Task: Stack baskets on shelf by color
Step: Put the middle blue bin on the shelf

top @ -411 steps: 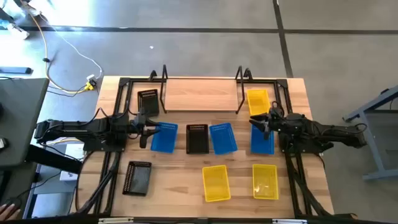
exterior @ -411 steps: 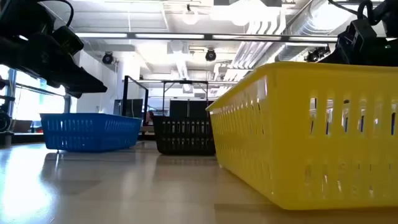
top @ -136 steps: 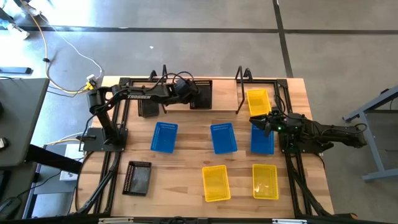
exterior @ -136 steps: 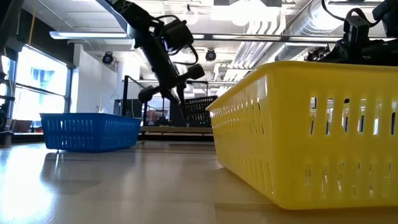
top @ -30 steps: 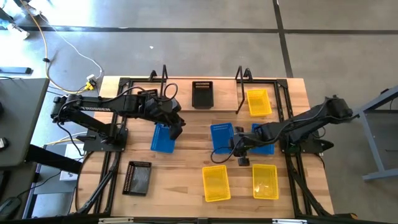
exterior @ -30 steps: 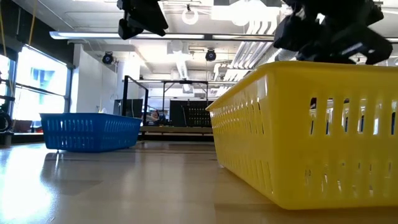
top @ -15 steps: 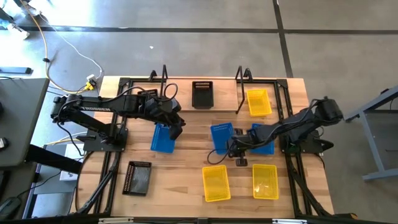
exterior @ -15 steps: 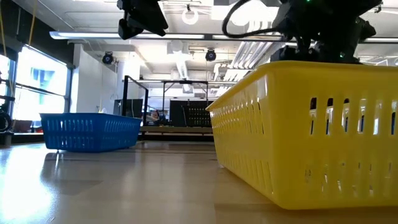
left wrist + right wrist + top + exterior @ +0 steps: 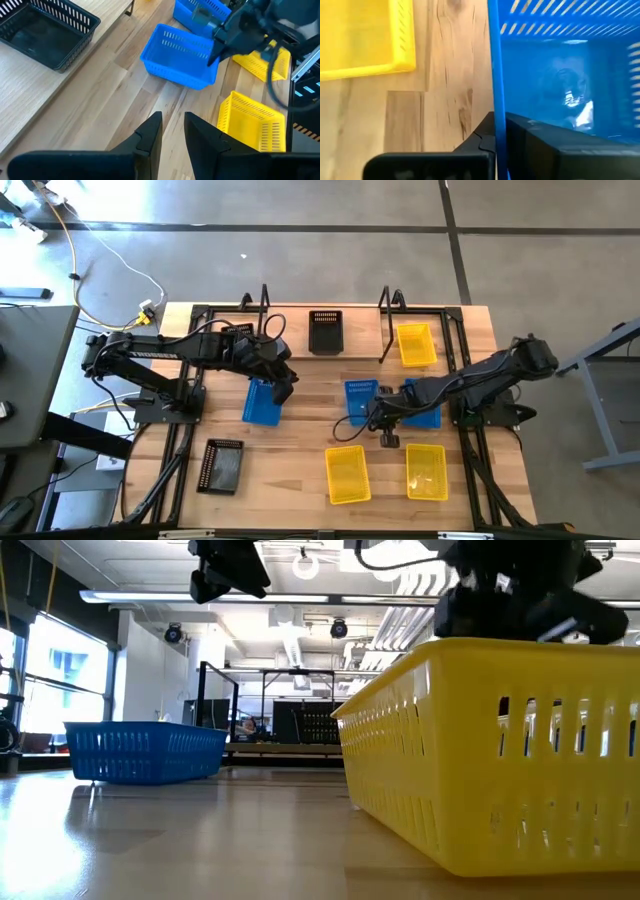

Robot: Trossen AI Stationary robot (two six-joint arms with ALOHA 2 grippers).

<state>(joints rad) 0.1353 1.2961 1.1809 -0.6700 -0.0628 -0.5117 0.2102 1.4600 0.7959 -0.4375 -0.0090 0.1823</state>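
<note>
My right gripper [image 9: 377,420] is shut on the middle blue basket [image 9: 360,398], which stands on the table. My left gripper [image 9: 284,387] hovers open over the left blue basket [image 9: 262,404] with nothing between its fingers [image 9: 150,134]. A third blue basket [image 9: 428,412] lies under my right arm. On the shelf [image 9: 290,338] stands a black basket [image 9: 325,331], and on the table to the shelf's right a yellow basket [image 9: 415,344]. Another black basket [image 9: 238,338] is partly hidden by my left arm. My right gripper holds the middle blue basket by its near short wall [image 9: 495,95], close to the right corner. One finger [image 9: 540,140] is inside the basket and the other outside, with the rim running between them. The fingers come from above, slanting in from the table's right.
Two yellow baskets [image 9: 347,474] [image 9: 427,471] stand near the front edge, just in front of my right gripper. A black basket [image 9: 222,466] sits at the front left. The shelf's upright wire loops [image 9: 264,300] [image 9: 388,302] rise at the far side.
My right gripper has come down and toward the near edge onto the middle blue basket's near wall and has shut on it. The basket has shifted slightly toward the right.
</note>
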